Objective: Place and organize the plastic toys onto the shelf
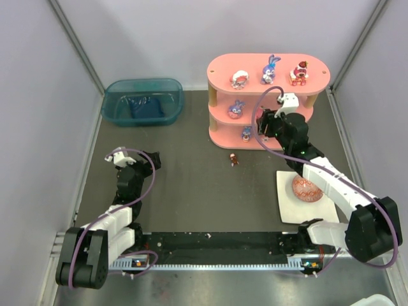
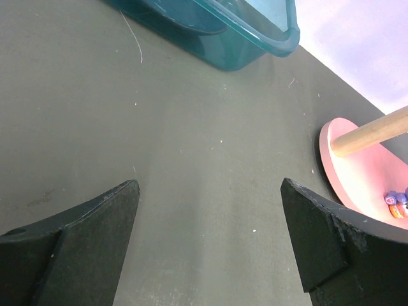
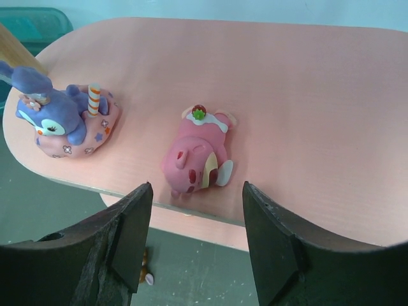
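Observation:
The pink shelf [image 1: 284, 64] stands at the back right with three plastic toys on its top board: a pink-white one [image 1: 240, 79], a purple-blue bunny [image 1: 269, 70] and a red one [image 1: 298, 73]. A purple toy [image 1: 236, 109] sits on the middle board and another [image 1: 247, 133] on the bottom board. My right gripper [image 1: 262, 125] is at the front edge of the middle board [image 3: 306, 95], open. Just past its tips a pink toy [image 3: 197, 153] lies on its side, free. The purple toy [image 3: 67, 124] stands to its left. A small toy [image 1: 234, 159] lies on the table. My left gripper [image 2: 209, 186] hovers open and empty.
A teal bin [image 1: 143, 101] sits at the back left. A patterned red-orange egg [image 1: 306, 189] rests on a white mat [image 1: 287, 213] under my right arm. Grey walls close in both sides. In the left wrist view the shelf's bottom board [image 2: 357, 172] and a wooden post [image 2: 370, 131] show.

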Controlling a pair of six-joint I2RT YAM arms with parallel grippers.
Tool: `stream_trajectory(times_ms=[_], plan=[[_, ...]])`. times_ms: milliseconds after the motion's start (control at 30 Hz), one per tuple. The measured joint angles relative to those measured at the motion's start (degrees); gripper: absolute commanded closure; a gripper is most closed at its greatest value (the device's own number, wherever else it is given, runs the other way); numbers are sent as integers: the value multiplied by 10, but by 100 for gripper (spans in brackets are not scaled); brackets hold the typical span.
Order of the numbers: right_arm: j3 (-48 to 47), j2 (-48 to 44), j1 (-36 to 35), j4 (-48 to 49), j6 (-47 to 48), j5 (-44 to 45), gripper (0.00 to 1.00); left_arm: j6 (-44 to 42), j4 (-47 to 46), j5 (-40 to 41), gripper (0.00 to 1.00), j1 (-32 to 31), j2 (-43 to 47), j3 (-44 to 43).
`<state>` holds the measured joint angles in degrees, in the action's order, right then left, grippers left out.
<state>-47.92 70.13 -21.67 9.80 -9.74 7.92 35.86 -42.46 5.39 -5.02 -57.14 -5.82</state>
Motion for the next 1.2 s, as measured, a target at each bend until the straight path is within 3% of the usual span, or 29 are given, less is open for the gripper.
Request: stream_trajectory(times_ms=[367, 667, 900, 1033, 1200], plan=[[10, -47, 1, 1, -5, -5, 41, 0, 0, 0, 2, 0, 0, 0], [76, -124, -7, -4, -45, -16, 37, 0, 0, 0, 2, 0, 0, 0], [139, -184, -106, -8, -81, 13, 34, 0, 0, 0, 2, 0, 0, 0], [180, -169, -139, 18, -105, 11, 34, 0, 0, 0, 2, 0, 0, 0], [222, -79, -149, 66, -118, -13, 35, 0, 0, 0, 2, 0, 0, 0]])
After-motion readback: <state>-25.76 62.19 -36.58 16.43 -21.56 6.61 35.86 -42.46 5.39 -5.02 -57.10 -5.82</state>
